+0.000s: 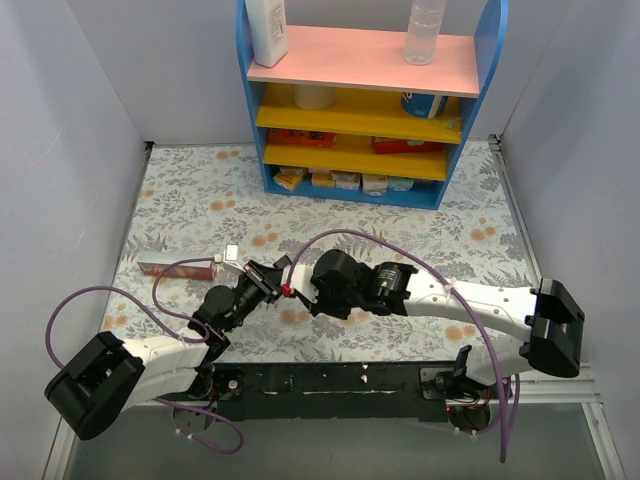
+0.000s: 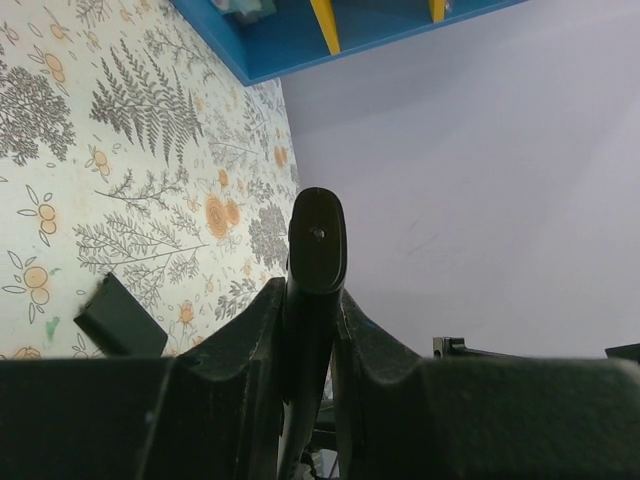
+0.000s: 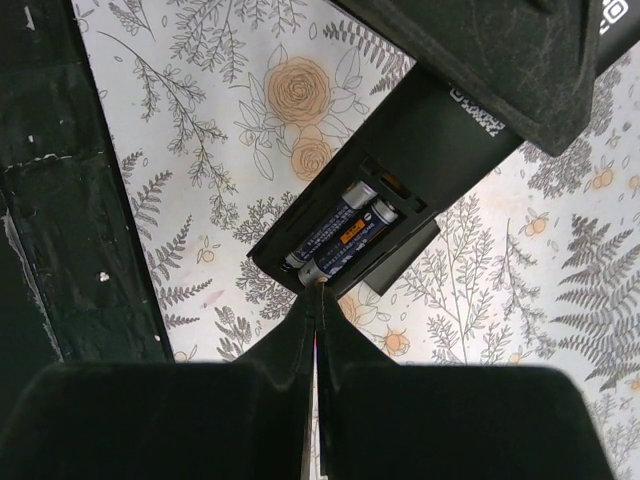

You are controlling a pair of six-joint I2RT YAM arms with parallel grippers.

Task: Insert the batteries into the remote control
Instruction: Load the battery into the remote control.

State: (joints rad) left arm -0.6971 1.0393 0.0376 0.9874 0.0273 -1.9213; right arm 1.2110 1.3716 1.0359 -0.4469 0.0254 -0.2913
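My left gripper is shut on the black remote control and holds it above the table. In the left wrist view the remote stands edge-on between the fingers. Its back compartment is open, and two batteries lie side by side in it. My right gripper is shut, and its tips touch the near end of one battery. In the top view the right gripper meets the left one at the middle of the table. A small flat black square piece lies on the cloth below the remote.
A reddish-brown flat stick lies at the left on the floral cloth. A blue shelf unit with bottles and boxes stands at the back. Grey walls close in both sides.
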